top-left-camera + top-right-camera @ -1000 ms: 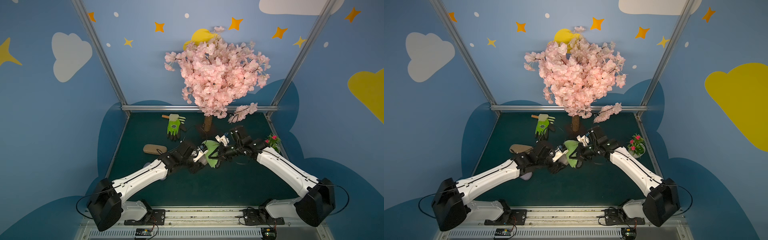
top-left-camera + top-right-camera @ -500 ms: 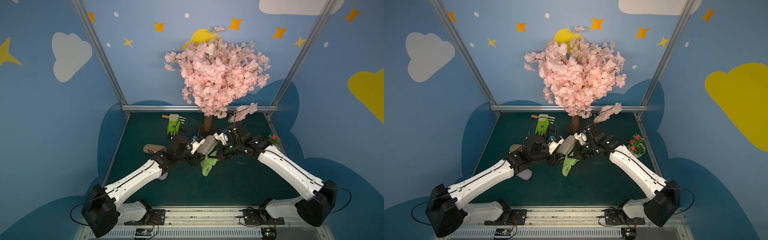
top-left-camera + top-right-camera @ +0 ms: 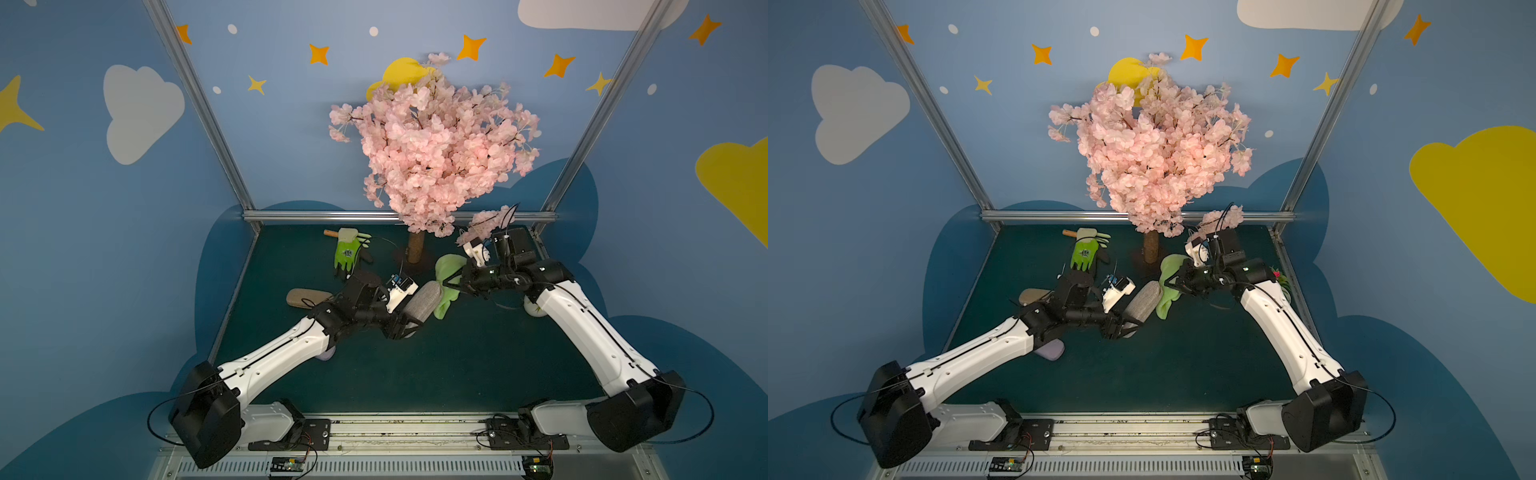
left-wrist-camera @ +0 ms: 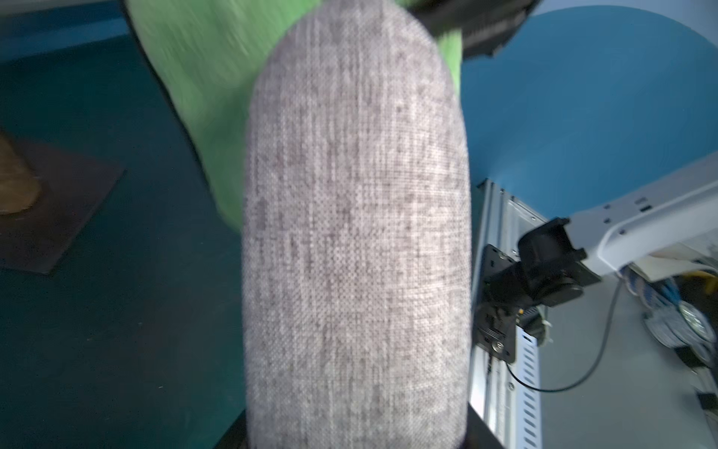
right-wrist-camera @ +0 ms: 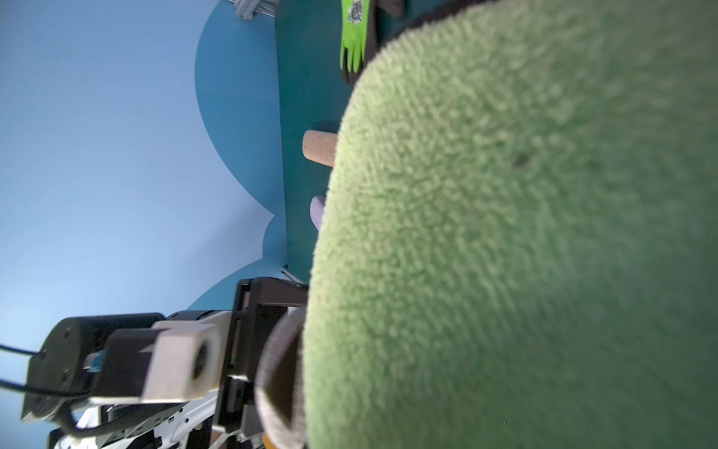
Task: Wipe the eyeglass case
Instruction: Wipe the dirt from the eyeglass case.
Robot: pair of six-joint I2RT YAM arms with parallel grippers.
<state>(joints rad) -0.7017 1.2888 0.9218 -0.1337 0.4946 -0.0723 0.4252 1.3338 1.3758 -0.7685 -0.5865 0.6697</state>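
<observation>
Left wrist view shows eyeglass case (image 4: pixel 355 233) running lengthwise toward green cloth (image 4: pixel 186 77).

Both top views look down from high in front toward the back wall, sharing the whole table (image 3: pixel 457 365), tree (image 3: pixel 432 158) mid-frame. Left wrist view: hard against the eyeglass case (image 4: pixel 357 233). Right wrist view: equally close on the green cloth (image 5: pixel 505 233).
</observation>
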